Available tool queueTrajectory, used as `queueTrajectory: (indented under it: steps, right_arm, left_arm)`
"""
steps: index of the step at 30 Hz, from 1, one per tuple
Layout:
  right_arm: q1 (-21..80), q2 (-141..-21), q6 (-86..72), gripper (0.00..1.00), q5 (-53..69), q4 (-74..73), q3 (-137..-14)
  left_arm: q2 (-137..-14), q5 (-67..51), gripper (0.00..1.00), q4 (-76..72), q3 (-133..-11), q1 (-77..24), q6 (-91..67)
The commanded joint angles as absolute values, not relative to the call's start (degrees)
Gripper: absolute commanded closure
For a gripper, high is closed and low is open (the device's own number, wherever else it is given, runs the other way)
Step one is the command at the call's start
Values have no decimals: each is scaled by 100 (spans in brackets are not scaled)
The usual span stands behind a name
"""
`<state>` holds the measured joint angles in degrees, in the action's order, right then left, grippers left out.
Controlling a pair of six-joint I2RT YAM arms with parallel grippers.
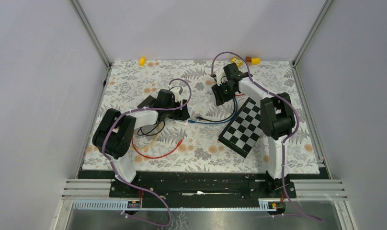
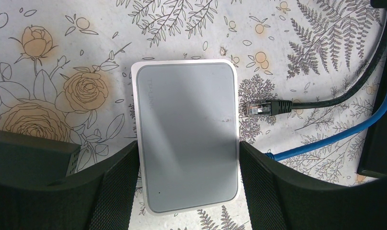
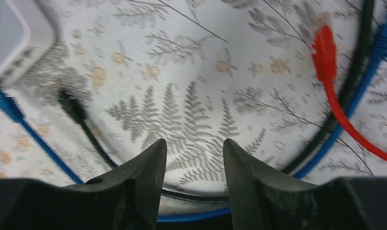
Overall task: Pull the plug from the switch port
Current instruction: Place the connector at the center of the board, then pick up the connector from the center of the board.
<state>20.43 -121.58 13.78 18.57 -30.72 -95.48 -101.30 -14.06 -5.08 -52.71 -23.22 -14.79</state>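
**Left to right.** The left arm's black fingers [image 2: 115, 191] are closed against both long sides of the flat pale-grey rectangular plastic switch [image 2: 187, 139], pinning it to the floral-print table [image 2: 48, 43]. Just right of these fingers' right-hand tip lies the clear-tipped black plug [image 2: 266, 109]. Its nose is at the switch's edge, and it appears to be out of its port. Nearer that tip, the blue cable [image 2: 325, 136] passes behind the finger, so whether its plug is seated cannot be told. The right arm's black fingers [image 3: 139, 191] are parted and empty. The black plug lies beyond their left tip and the red cable [image 3: 325, 52] beyond their right.

**Judged technique.** Hold the switch clamped. Set the right fingers on the plug's moulded body, not the lead. Depress the latch and draw straight out along the port axis, without twisting.

**Count.**
- Switch: one.
- Cables: at least six (two black, one blue, two red, one pale yellow cable [image 1: 154, 138]).
- Chequered board [image 1: 244, 125]: one.
- Fingers: two pairs.
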Motion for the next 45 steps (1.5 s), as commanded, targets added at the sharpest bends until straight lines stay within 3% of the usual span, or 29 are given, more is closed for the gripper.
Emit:
queueTrajectory:
  steps: [1,16,45]
  right_arm:
    - [1818,-12036,1754,47,979,-3549,-9530]
    - [1398,-12375,1934,58,778,-3790,-9741]
    - [1396,-12840,1915,68,841,-3797,-9994]
  left_arm:
    - [-10103,-1520,100,-401,-5282,-2285,-1391]
    - [-10125,-1548,100,-399,-5300,-2285,-1384]
    - [-10217,-1590,100,-342,-5356,-2285,-1388]
